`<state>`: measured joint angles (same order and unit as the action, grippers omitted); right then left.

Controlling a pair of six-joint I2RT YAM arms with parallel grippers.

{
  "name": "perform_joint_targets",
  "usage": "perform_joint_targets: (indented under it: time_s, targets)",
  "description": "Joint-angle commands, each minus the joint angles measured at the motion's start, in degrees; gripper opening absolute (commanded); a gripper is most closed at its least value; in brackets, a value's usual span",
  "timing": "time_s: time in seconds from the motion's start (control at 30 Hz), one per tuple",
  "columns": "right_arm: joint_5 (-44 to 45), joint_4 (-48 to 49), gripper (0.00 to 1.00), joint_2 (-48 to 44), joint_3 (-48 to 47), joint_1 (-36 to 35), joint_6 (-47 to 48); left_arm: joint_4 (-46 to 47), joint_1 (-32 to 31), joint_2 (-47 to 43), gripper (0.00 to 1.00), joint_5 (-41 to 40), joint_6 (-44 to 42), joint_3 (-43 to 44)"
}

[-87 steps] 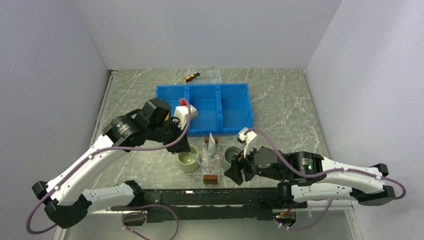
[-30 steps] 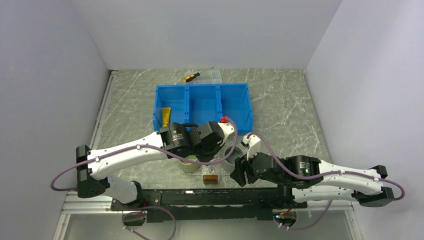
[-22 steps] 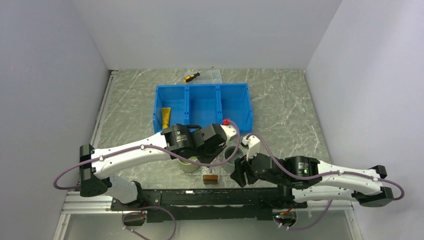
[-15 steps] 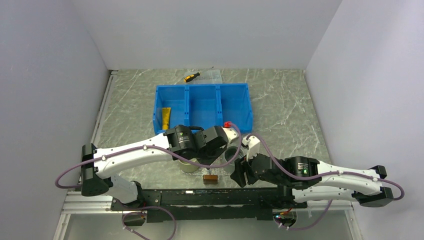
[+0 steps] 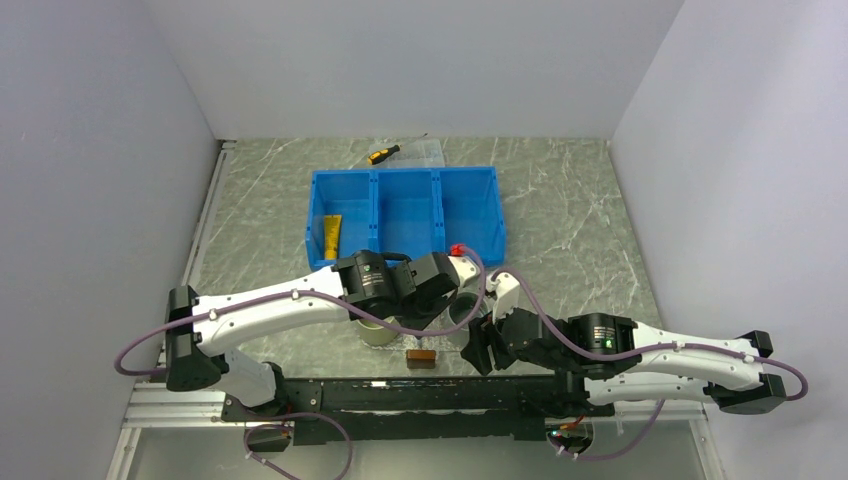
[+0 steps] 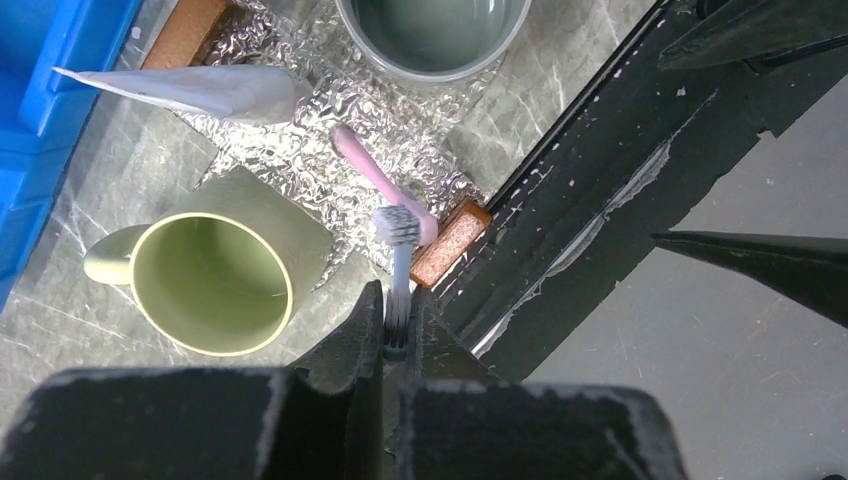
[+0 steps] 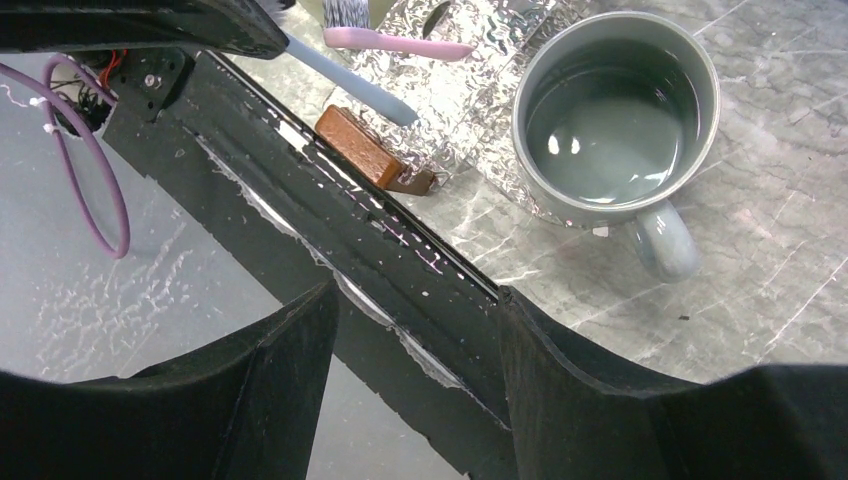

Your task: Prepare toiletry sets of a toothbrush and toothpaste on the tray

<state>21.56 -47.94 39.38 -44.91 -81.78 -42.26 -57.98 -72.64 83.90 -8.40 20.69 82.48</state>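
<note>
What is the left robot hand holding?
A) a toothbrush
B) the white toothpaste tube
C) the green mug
A: the left end effector is shut on a bluish-grey toothbrush, whose handle end is by the pink toothbrush lying on the tray.

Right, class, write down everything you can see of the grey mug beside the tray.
The grey mug is a round, blue-grey glazed cup, ceramic by its look, with one loop handle on the side away from the tray. It stands upright on the marble table, close against the tray's crinkly edge; whether they touch is unclear. Its glossy inside catches light and looks empty. Nothing grips it.
</note>
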Motion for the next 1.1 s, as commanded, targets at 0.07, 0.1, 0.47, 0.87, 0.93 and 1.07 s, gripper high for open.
perform_joint_targets:
  time_s: [0.07,0.1,0.47,0.87,0.93,1.07]
  targets:
    - [0.76,1.36,0.61,-0.41,-0.18,0.11,-0.82,0.94,-0.4,2.03,0.0,0.13,0.08,0.74]
    - [0.81,1.28,0.61,-0.5,-0.14,0.15,-0.95,0.98,-0.4,2.2,0.0,0.1,0.07,0.68]
    - [0.92,1.05,0.61,-0.49,-0.2,0.18,-0.98,1.52,-0.4,1.88,0.0,-0.59,0.4,-0.22]
    - [0.72,1.36,0.61,-0.26,0.15,0.15,-1.16,1.37,-0.39,2.06,0.0,-1.52,1.0,-0.97]
    - [0.76,1.23,0.61,-0.23,0.13,0.07,-1.31,1.46,-0.37,1.91,0.0,-1.76,1.11,-1.24]
    - [0.76,1.17,0.62,-0.26,0.08,0.13,-1.34,1.3,-0.39,1.46,0.01,-2.46,1.13,-1.44]
